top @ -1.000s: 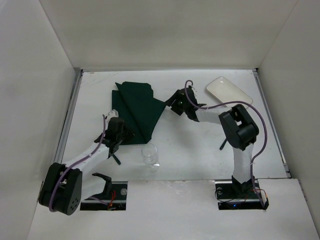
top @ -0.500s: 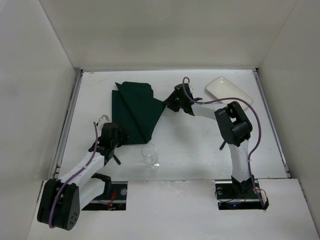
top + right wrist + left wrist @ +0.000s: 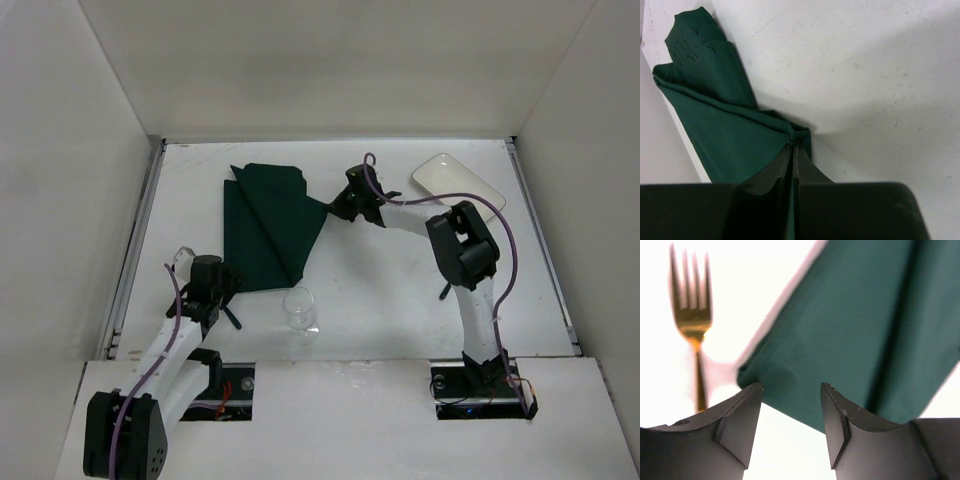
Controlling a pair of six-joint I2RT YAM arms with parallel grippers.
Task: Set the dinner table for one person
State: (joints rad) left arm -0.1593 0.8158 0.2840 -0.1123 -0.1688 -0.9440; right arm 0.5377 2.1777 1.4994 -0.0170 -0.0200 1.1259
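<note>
The counter [image 3: 400, 300], a plain white surface, fills the floor of the walled enclosure in front of both arm bases, and every item noted is found on it. The setting is judged to be at an early stage. The green cloth [image 3: 270, 225] lies folded and skewed on the far left-centre part and has not been spread flat. The white dish [image 3: 458, 182] is set well apart from it, toward the far right corner. The glass [image 3: 299, 310] stands upright near the front edge, just beside the cloth's near tip. A gold fork [image 3: 692, 315] is seen lying on bare counter beside a corner of the cloth. The dark handle of another utensil is visible beside the right arm. It is judged that the cloth remains to be flattened and the dish, fork and glass arranged on or around it. Nothing is seen in the dish, and the glass appears empty. The right fingers [image 3: 793, 145] are pressed together on a bunched corner of the cloth. The left fingers [image 3: 790, 390] are half open with nothing gripped, poised at the cloth's near corner.
</note>
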